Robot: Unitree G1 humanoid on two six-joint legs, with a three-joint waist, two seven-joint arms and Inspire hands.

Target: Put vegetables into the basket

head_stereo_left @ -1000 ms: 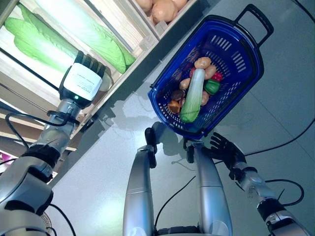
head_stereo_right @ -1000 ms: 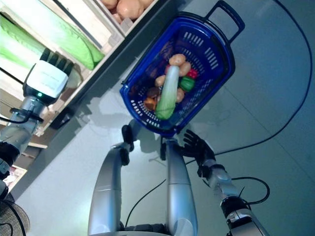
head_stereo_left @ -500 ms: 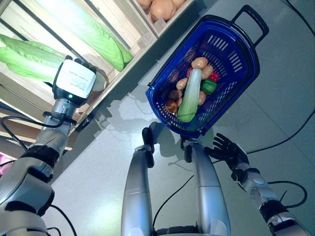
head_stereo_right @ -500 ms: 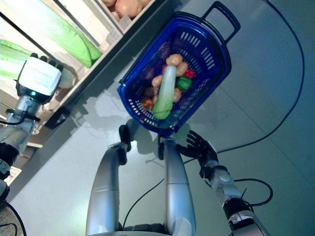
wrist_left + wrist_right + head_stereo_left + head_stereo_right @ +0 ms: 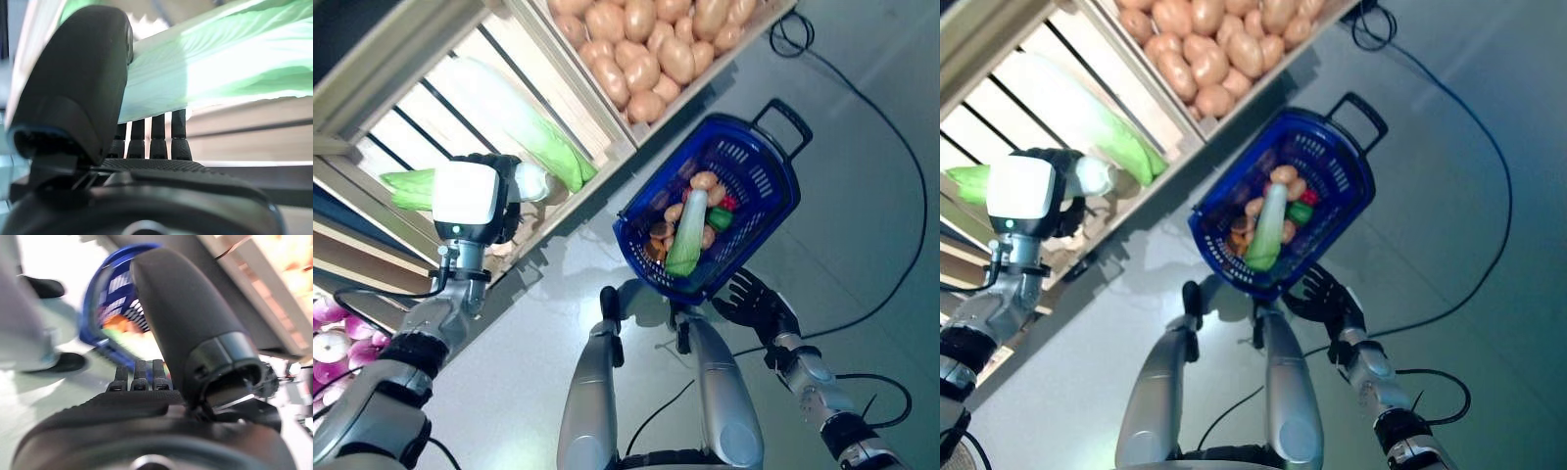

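My left hand (image 5: 475, 201) is shut on a long pale green leafy cabbage (image 5: 409, 186), held crosswise at the front of the wooden stand's shelf; its white stem end (image 5: 534, 182) sticks out past the hand. In the left wrist view the thumb (image 5: 83, 73) and fingers curl round the cabbage (image 5: 220, 58). The blue plastic basket (image 5: 773, 166) stands on the floor and holds a long green-white vegetable (image 5: 689, 230), brown round ones, a red one and a green one. My right hand (image 5: 754, 299) is open just beside the basket's near rim.
The wooden stand (image 5: 607, 147) with slatted crates and shelves runs along the left and far side, close to the basket. Grey floor (image 5: 862, 215) lies to the right of the basket.
The camera has shifted, showing more of the stand. My left hand has closed round the cabbage and lifted it a little. The right hand stays by the basket.
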